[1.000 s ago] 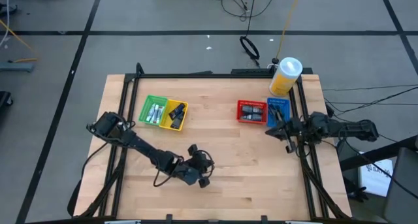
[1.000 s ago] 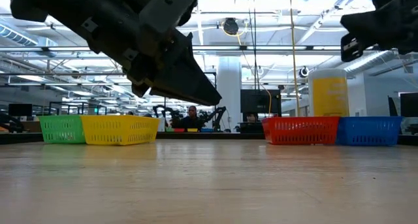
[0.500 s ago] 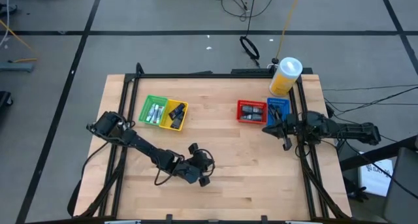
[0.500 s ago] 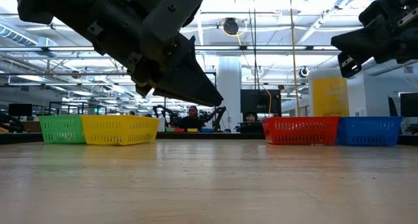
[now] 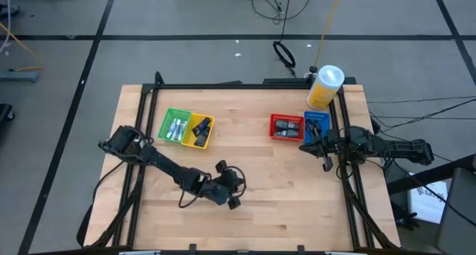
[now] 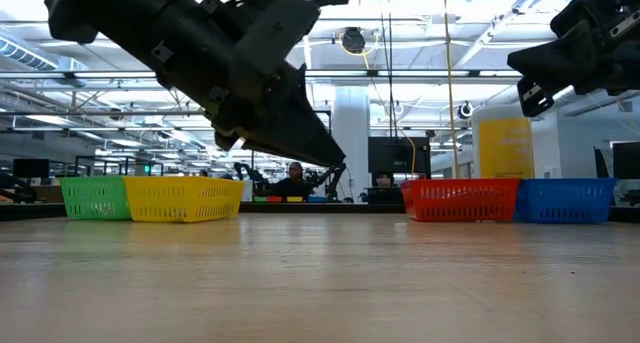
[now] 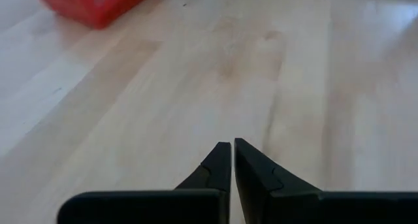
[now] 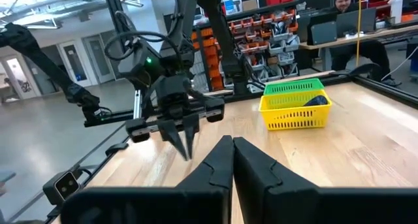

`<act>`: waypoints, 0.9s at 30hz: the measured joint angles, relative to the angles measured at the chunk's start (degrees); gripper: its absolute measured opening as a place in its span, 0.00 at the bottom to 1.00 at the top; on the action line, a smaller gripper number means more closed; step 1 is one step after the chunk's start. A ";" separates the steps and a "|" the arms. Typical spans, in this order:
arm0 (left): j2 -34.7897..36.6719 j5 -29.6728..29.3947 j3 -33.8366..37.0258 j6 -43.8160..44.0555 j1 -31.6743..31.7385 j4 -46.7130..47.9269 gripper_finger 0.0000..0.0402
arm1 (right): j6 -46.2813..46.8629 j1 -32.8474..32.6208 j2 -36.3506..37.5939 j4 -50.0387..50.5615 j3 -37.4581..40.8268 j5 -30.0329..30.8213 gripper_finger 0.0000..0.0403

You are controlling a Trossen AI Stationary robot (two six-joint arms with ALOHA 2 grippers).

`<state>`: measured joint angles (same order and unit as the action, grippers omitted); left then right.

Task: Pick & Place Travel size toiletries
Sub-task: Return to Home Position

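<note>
The toiletries lie in four small baskets at the table's far side. Pale tubes sit in the green basket (image 5: pixel 176 126), dark pieces in the yellow basket (image 5: pixel 199 130) and the red basket (image 5: pixel 284 126), and a few in the blue basket (image 5: pixel 316 126). My left gripper (image 5: pixel 234 186) hangs shut above bare wood near the table's middle (image 7: pixel 232 149), pointing down and holding nothing. My right gripper (image 5: pixel 304 147) hovers shut just in front of the blue basket (image 8: pixel 232 145), also holding nothing.
A big yellow jar with a white cap (image 5: pixel 325 86) stands at the far right corner, behind the blue basket. A black frame runs along the table's edges (image 5: pixel 223 85). Bare wood lies between the arms and toward the near edge. A person sits in the room beyond (image 6: pixel 294 180).
My right gripper has shifted a little toward the table's left and tipped its fingers downward. My left gripper has drifted slightly toward the right and far side. Both have stayed shut.
</note>
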<state>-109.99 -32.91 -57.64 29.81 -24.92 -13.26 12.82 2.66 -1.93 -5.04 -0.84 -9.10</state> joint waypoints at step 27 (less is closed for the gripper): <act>37.62 6.52 28.07 -29.37 5.65 -36.32 0.05 | 0.00 0.00 -0.01 -0.31 0.04 0.03 0.01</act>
<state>-72.37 -26.39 -29.57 0.44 -19.28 -49.58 12.82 2.66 -1.94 -5.34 -0.80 -9.08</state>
